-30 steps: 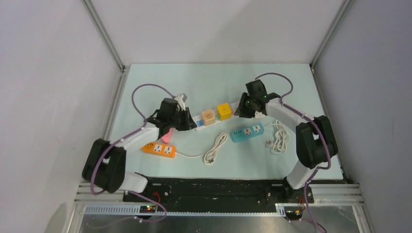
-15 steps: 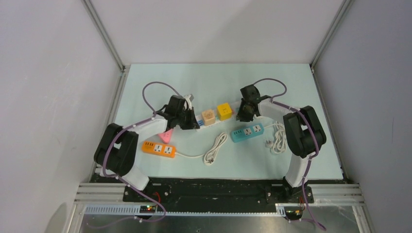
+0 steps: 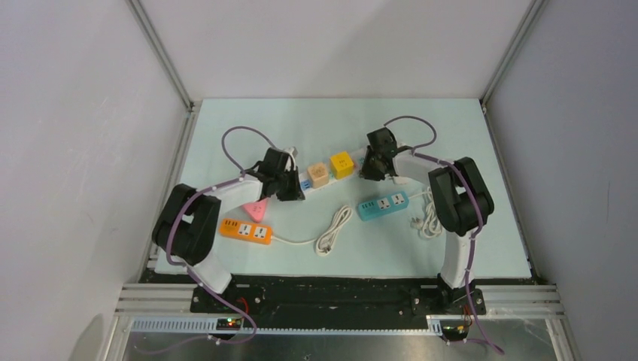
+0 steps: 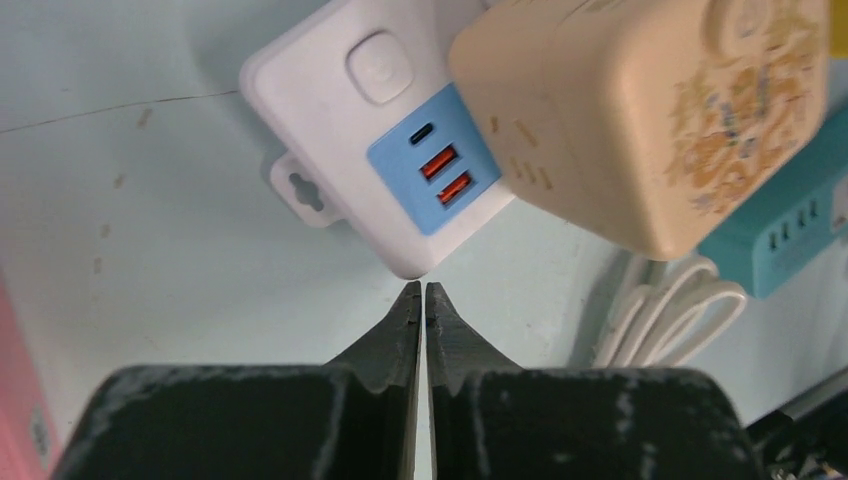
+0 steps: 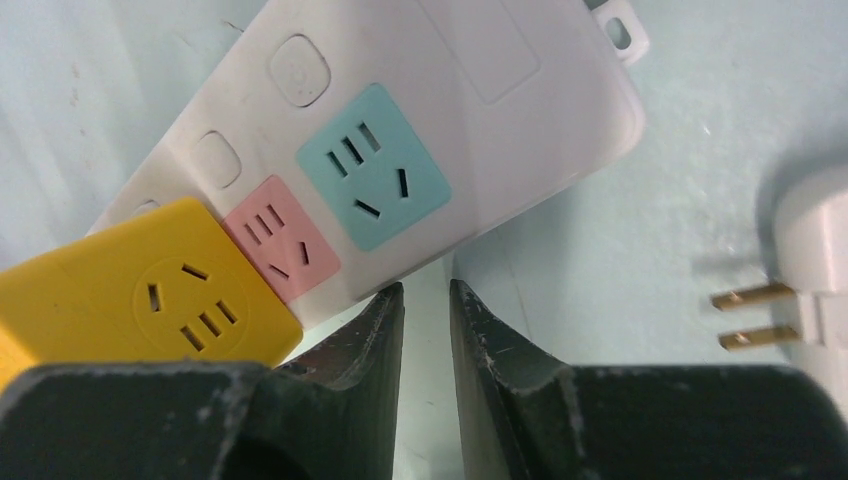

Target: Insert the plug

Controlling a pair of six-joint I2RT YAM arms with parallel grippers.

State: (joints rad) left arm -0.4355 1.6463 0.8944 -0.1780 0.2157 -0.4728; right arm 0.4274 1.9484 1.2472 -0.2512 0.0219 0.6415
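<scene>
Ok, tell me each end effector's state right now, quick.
Left end effector: closed, holding nothing, tips at a corner of the white power strip.
Right end effector: closed to a thin gap, holding nothing.

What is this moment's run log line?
left gripper: shut, empty, at USB end of white strip | right gripper: slightly open, empty, at its other end | plug: on table, not inserted
</scene>
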